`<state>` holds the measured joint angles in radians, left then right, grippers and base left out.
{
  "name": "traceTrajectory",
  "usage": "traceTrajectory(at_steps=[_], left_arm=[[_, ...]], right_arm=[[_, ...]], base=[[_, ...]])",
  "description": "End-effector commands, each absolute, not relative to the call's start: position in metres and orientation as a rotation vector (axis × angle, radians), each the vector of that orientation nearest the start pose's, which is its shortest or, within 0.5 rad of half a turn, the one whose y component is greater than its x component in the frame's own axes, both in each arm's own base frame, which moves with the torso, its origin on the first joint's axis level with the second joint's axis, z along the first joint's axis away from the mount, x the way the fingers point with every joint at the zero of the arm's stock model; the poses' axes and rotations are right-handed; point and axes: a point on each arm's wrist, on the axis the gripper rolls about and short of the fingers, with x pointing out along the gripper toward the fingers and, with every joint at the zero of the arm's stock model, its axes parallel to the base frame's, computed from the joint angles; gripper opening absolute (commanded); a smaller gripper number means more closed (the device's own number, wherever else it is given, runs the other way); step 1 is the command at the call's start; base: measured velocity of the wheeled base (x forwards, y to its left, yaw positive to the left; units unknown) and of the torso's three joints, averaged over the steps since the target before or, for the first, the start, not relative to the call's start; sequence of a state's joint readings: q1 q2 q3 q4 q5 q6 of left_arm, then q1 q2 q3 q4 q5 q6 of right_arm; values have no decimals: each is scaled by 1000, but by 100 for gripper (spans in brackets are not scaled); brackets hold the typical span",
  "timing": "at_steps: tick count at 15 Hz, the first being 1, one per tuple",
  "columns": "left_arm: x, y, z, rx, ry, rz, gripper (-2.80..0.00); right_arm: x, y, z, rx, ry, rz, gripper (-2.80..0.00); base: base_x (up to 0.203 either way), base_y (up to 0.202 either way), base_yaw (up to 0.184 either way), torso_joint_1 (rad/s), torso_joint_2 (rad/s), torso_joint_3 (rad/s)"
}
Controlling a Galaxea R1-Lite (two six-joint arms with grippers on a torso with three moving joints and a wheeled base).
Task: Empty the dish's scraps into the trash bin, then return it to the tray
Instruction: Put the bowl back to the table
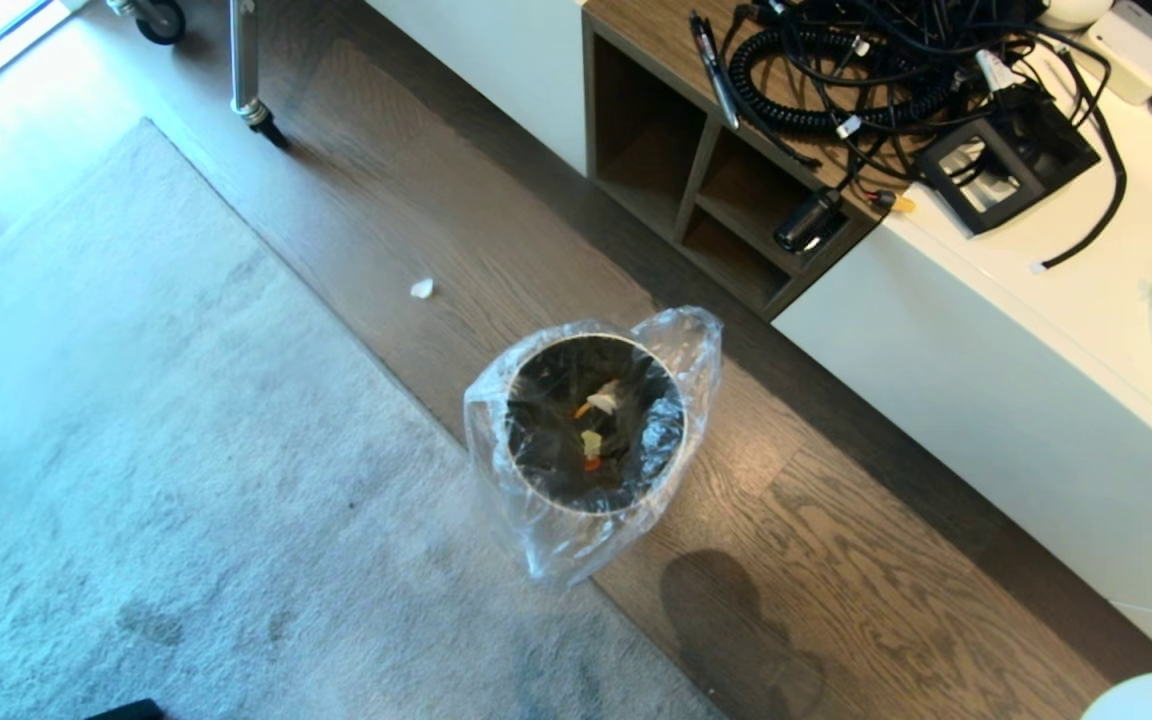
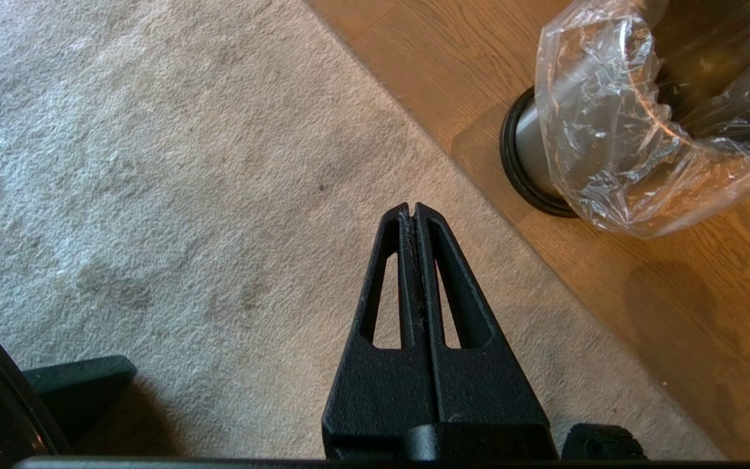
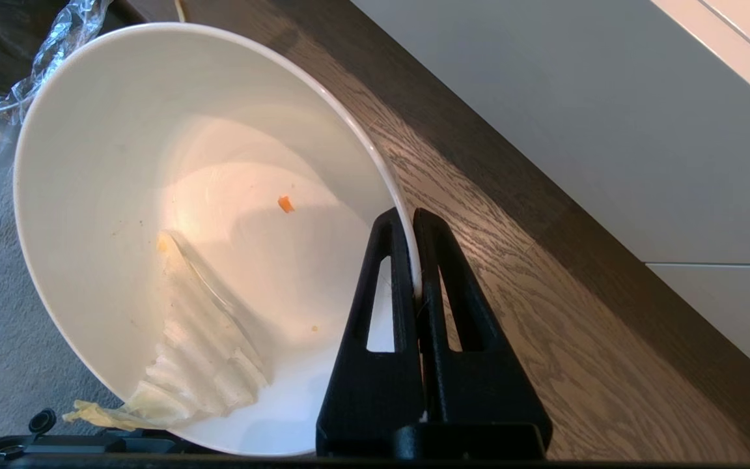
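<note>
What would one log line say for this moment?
right gripper: shut on bowl rim | cabbage leaf stuck inside | bin: holds scraps | left gripper: shut, idle over rug

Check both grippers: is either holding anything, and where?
The right gripper pinches the white dish by its rim. The left gripper is shut, holding nothing.

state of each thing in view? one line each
dish: held by its rim, tilted, a cabbage leaf and an orange bit stuck inside
right end effector: shut on the dish rim
left end effector: shut, empty, over the rug
trash bin: upright, bag-lined, scraps inside
white scrap: lying on the floor, outside the bin
</note>
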<state>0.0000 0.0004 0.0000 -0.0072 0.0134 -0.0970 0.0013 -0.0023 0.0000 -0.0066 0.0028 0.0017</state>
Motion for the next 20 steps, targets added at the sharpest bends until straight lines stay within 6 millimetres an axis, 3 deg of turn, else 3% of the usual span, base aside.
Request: traceTrajectory(at_steps=[1,11,20], left_arm=[[-23,0,76,-98,-8,13,-280],[-23,0,76,-98,-8,13,-280],[-23,0,76,-98,-8,13,-280]], right_arm=[[-23,0,76,2,-8,5,-280],[-23,0,76,2,-8,5,-280],[-23,0,76,2,-7,5,-280]], base=[[0,0,0,0,0,0],[0,0,0,0,0,0],[0,0,0,3,1,174]])
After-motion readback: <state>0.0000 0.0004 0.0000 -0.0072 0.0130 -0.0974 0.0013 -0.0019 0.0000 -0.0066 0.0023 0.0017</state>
